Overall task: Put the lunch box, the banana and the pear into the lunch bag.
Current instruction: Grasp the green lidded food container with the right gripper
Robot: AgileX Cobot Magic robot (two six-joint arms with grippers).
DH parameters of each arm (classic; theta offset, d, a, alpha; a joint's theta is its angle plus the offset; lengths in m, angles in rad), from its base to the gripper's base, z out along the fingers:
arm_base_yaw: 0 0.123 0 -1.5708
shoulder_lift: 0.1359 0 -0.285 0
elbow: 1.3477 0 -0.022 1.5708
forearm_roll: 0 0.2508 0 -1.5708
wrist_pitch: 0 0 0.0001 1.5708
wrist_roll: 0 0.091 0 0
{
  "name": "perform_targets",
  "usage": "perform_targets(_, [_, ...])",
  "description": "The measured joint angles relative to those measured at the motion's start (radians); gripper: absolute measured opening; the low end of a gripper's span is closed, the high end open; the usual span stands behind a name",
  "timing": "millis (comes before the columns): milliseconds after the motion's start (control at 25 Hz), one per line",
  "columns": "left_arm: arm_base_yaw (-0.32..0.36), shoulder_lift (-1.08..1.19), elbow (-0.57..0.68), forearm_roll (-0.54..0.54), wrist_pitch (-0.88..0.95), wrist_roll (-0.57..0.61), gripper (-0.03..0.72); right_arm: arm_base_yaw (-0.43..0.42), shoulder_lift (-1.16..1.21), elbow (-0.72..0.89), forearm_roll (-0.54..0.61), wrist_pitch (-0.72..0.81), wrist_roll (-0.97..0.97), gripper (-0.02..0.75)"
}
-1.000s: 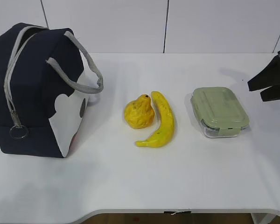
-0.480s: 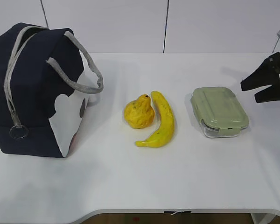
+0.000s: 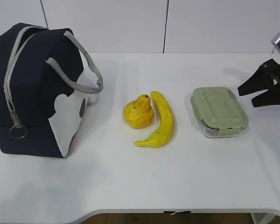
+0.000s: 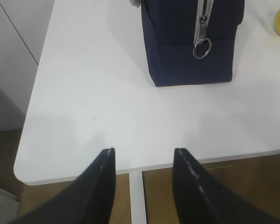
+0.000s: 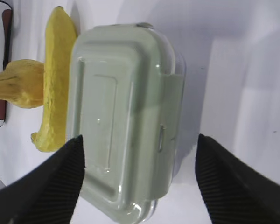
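Observation:
The lunch box (image 3: pixel 219 111) with its sage-green lid lies on the table at the right; it fills the right wrist view (image 5: pixel 126 116). My right gripper (image 3: pixel 248 95) is open wide and hovers just right of it, its fingers still clear of the box. The banana (image 3: pixel 161 120) and the pear (image 3: pixel 139 111) lie side by side in the middle, touching; both show in the right wrist view, banana (image 5: pixel 56 79) and pear (image 5: pixel 18 84). The navy lunch bag (image 3: pixel 35 88) stands at the left, unzipped with its ring pull (image 4: pixel 202 48) hanging. My left gripper (image 4: pixel 143 151) is open and empty over the table's near left edge.
The white table (image 3: pixel 144 177) ends at a front edge with a rounded corner (image 4: pixel 23 172); wooden floor shows below it. A white panelled wall stands behind. The bag's grey handles (image 3: pixel 86 65) stick out to the right.
My right gripper has moved left and down toward the lunch box. Nothing else has moved.

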Motion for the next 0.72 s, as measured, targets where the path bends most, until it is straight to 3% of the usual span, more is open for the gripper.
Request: perform_targets(720, [0.000,0.000,0.000,0.000,0.000,0.000,0.308,0.000,0.108,-0.002,0.071,-0.004,-0.001,0.580])
